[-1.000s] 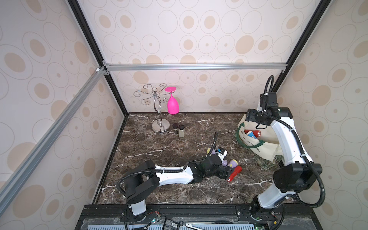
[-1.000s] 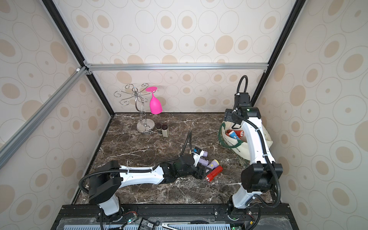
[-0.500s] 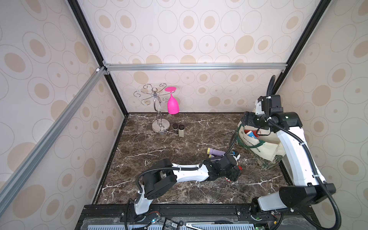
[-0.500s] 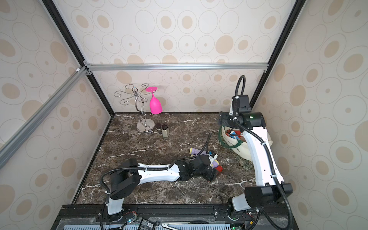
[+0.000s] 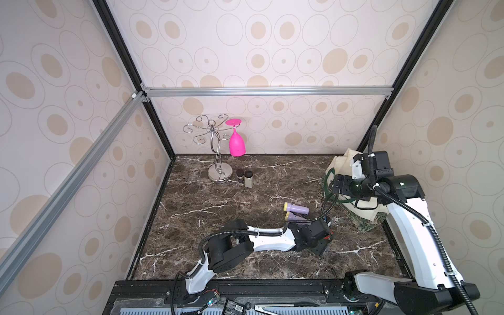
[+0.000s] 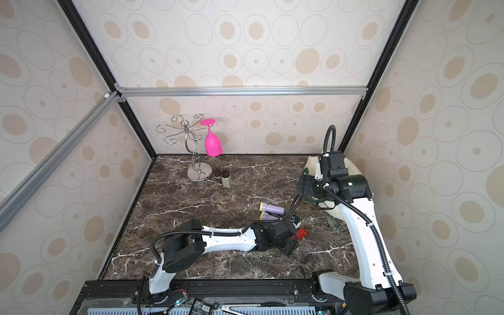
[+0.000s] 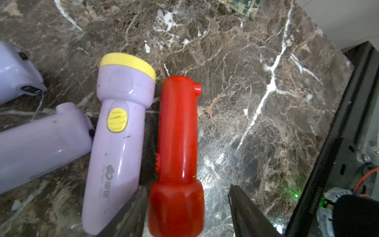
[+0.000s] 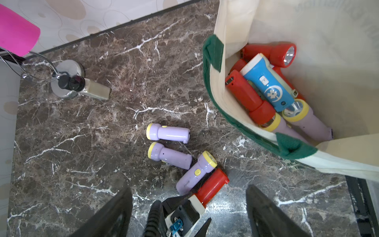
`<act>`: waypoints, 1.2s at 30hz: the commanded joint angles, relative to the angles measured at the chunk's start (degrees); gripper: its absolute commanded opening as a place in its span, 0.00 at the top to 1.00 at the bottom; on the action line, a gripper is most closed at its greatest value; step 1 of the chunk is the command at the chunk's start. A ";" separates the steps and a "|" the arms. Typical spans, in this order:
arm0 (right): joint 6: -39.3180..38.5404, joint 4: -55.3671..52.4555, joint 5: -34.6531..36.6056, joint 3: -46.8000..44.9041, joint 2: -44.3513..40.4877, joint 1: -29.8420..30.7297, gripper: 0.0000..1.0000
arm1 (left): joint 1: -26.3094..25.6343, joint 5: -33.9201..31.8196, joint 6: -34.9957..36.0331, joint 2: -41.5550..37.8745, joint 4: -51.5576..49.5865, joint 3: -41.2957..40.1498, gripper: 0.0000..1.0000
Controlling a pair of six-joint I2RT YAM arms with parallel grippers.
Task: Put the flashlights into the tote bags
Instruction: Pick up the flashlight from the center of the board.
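Observation:
A red flashlight (image 7: 178, 133) lies on the marble table beside three lilac flashlights (image 8: 167, 133) (image 8: 169, 156) (image 8: 196, 173). My left gripper (image 7: 186, 188) is open and straddles the red one's wide head. One finger (image 7: 133, 205) rests against the head and the other stands apart. In both top views that gripper (image 5: 326, 240) (image 6: 296, 237) is low over the red flashlight (image 6: 300, 233). The cream tote bag (image 5: 341, 163) stands at the right and holds several flashlights, among them a blue one (image 8: 266, 82). My right gripper (image 8: 188, 188) (image 5: 336, 186) hangs open and empty beside the bag's mouth.
A chrome glass rack (image 5: 218, 152) with a pink glass (image 5: 236, 141) stands at the back left, with two dark-capped jars (image 5: 244, 177) next to its base. A patterned cloth (image 5: 365, 221) lies under the bag. The right side wall is close to the bag.
My left arm has reached right to the red flashlight and its jaws have narrowed around the head. The right gripper has shifted a little left and back from over the bag.

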 commanded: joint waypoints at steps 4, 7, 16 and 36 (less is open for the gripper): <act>0.97 -0.38 -0.83 -1.66 -1.20 0.47 0.12 | -1.43 -3.72 1.93 1.68 -2.92 1.41 0.38; 1.06 -0.20 -1.06 -1.21 -1.20 0.46 0.12 | -1.86 -4.40 2.65 3.09 -3.46 2.25 0.40; 0.58 -0.21 -1.09 -1.52 -1.75 0.40 0.12 | -3.22 -4.58 3.19 8.24 -5.55 6.84 0.44; -2.02 1.55 -6.10 4.42 0.01 1.75 0.16 | -3.48 -6.07 -5.76 -11.00 8.27 -12.22 1.00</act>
